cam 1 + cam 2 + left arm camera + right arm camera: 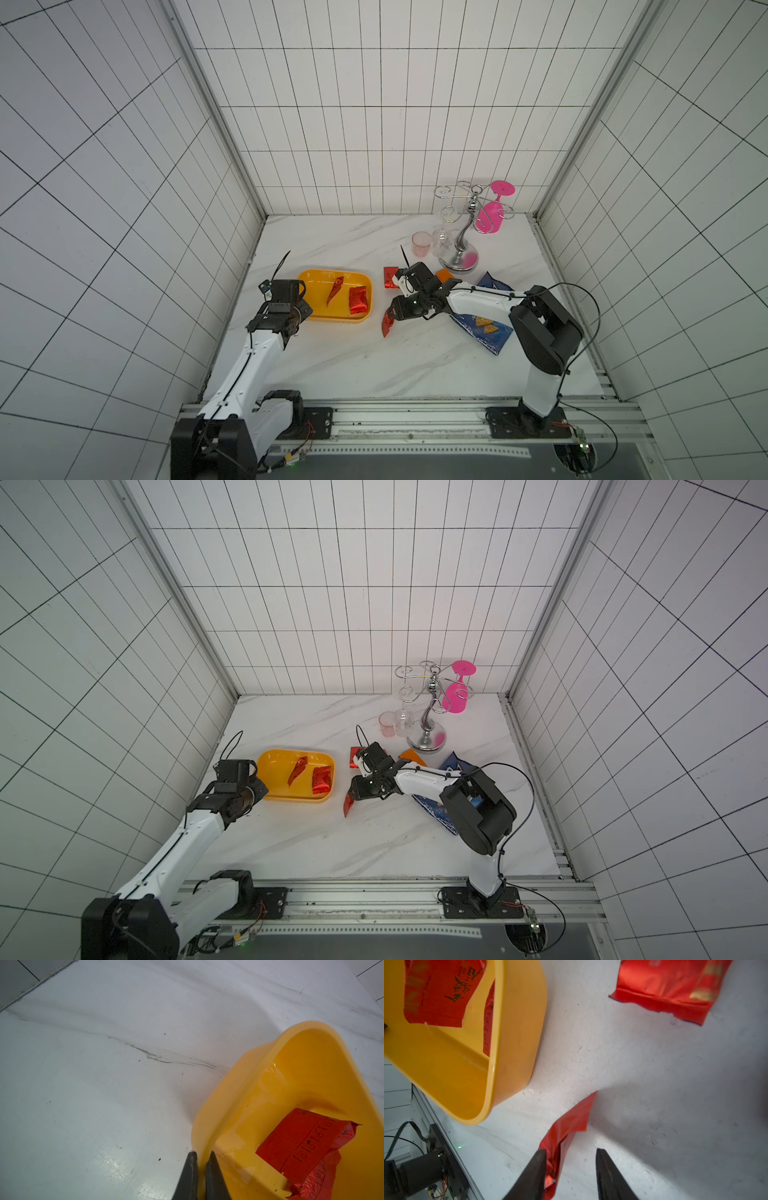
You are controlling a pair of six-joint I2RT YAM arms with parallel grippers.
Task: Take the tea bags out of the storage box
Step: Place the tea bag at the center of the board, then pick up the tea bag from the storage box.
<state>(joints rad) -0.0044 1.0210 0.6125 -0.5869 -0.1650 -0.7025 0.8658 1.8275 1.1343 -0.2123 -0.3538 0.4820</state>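
Your tub [318, 291] holds two red bags [358, 300]. Left gripper [201, 1154] clamps its rim. Right gripper [570, 1151] is parted, third bag [566, 1126] against one finger.

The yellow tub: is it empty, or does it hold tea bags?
Not empty: the tub holds at least two red tea bags.
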